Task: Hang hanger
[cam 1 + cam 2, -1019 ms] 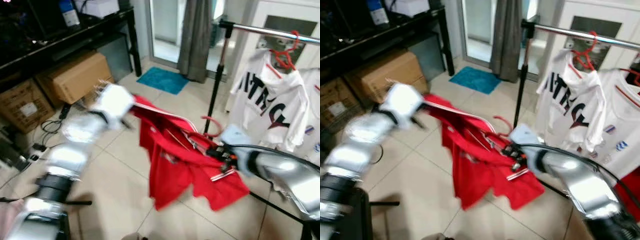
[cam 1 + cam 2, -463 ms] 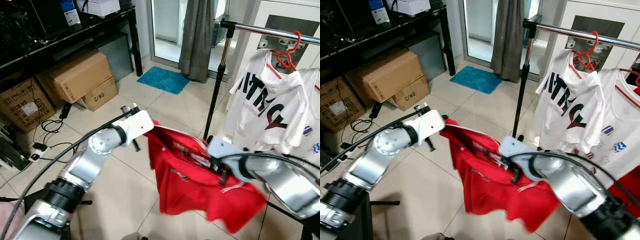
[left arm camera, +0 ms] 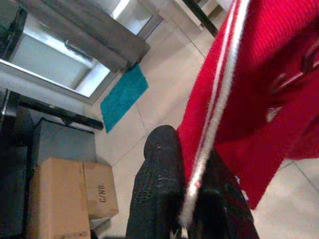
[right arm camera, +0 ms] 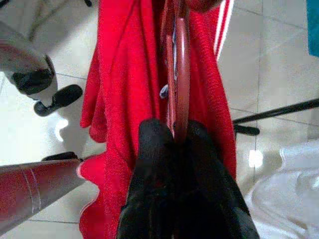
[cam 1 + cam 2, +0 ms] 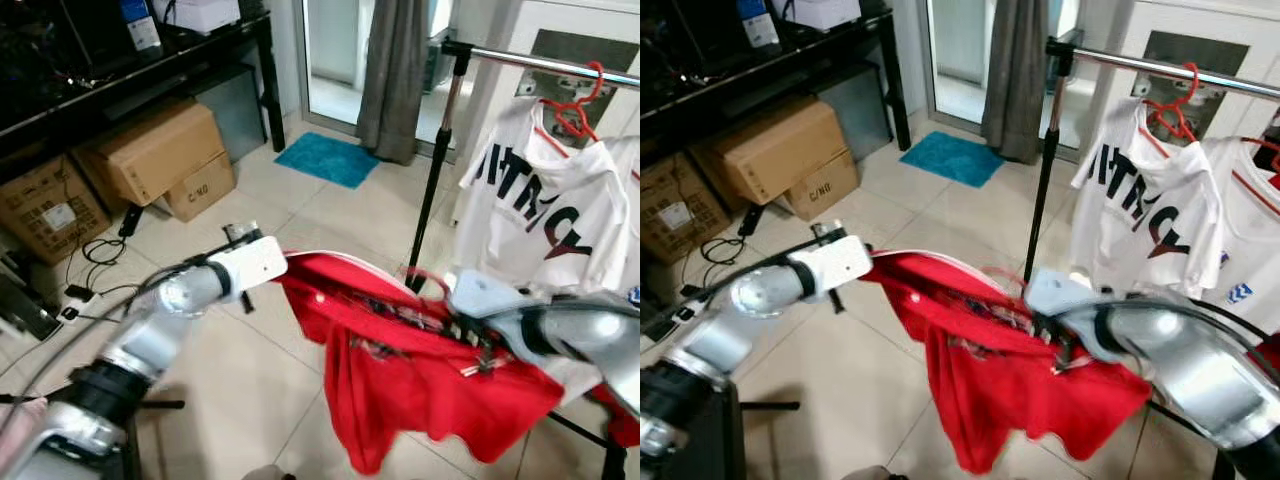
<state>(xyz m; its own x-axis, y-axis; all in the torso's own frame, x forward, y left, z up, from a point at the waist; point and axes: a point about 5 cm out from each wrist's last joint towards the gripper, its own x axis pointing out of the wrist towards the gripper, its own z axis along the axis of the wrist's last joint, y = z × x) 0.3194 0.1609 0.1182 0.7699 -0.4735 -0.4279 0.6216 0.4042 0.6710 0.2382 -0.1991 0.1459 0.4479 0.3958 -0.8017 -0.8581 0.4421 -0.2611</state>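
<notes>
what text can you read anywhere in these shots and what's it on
"C/NO" – side of the small brown cardboard box on the floor.
Large black and red letters on the white t-shirt hanging from the metal rail: folded and blurred, not readable whole.
White label on the big brown cardboard box under the black table: too small to read.
Red shirt held between both pincers: no readable text.

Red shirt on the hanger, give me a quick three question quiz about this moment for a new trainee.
1. True or false: the red shirt already hangs on the clothes rail.
2. What do the right gripper's fingers pinch?
A. the red hanger
B. a white T-shirt
C. the rail post
3. Fill in: the left gripper is shut on the shirt's white-striped ____.

Key
1. False; both grippers hold it up, away from the rail.
2. A
3. edge
</notes>
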